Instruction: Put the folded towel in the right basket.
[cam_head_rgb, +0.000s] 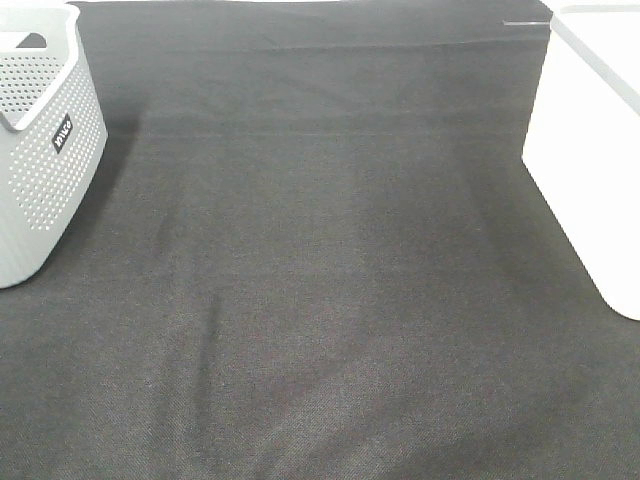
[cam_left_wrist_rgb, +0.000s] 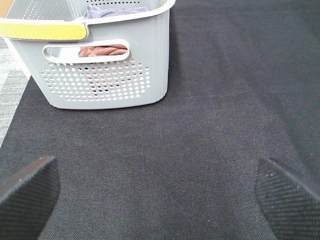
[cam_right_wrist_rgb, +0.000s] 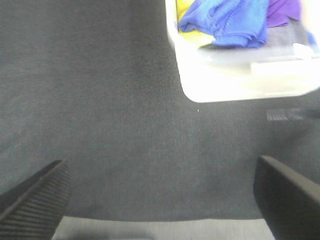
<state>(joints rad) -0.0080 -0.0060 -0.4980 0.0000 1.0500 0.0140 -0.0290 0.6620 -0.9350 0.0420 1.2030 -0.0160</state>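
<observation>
A dark woven cloth (cam_head_rgb: 330, 280) is seen spread across the desk in the exterior high view. At the left edge of that view a grey perforated basket (cam_head_rgb: 45, 150) is stood on the cloth, with a small dark label on its side. At the right edge a white basket (cam_head_rgb: 590, 170) is stood, well apart from the grey one, with bare cloth between them. Neither arm is seen in this high view.

In the left wrist view the left tool (cam_left_wrist_rgb: 157, 197) is shown with its fingers spread wide apart and nothing held between them, above bare cloth. The grey basket is seen ahead of it, with a yellow strip (cam_left_wrist_rgb: 42, 30) along its rim. A reddish-brown cloth (cam_left_wrist_rgb: 102, 50) is visible through the handle slot, and a greyish-purple cloth (cam_left_wrist_rgb: 117, 10) is seen over the rim.

In the right wrist view the right tool (cam_right_wrist_rgb: 160, 197) is likewise shown wide apart and empty, above the cloth near the desk edge. The white basket is seen ahead, and inside it lie a blue towel (cam_right_wrist_rgb: 230, 20), loosely bunched, a purple cloth (cam_right_wrist_rgb: 285, 11) and a yellow cloth (cam_right_wrist_rgb: 186, 7). Which of these is the folded towel cannot be told.
</observation>
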